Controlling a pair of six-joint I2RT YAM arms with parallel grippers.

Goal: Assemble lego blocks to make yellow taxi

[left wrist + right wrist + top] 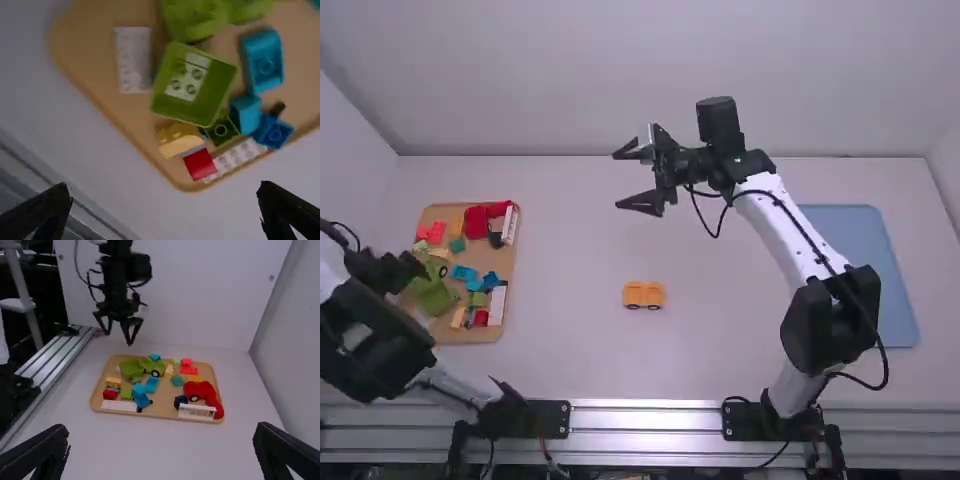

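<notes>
Because the yellow brick [175, 133] in the tray [107, 102] sits tight between the green tipper body [216, 90] and the red brick [200, 164], a careless grasp there could go wrong first. The left pincer [162, 212] is spread wide above it with nothing held, and if lowered like that, one finger might come down on the tipper body or tray rim, skidding the tray or raking up a neighbour. Shades are close too: a paler brick [182, 146] adjoins the yellow one, so the wrong piece, or both, might be lifted.

The taxi's yellow wheeled base [643, 295] is on the bench [570, 240], well apart from the tray. Nothing steadies it, so I'd expect it to roll when a brick is pressed on off-centre, leaving the studs half-seated. The right pincer [625, 177], also wide and empty, is beyond the base; bracing with it seems wise, though closing unevenly could twist or tip the car. Bringing both arms in together risks a knock.
</notes>
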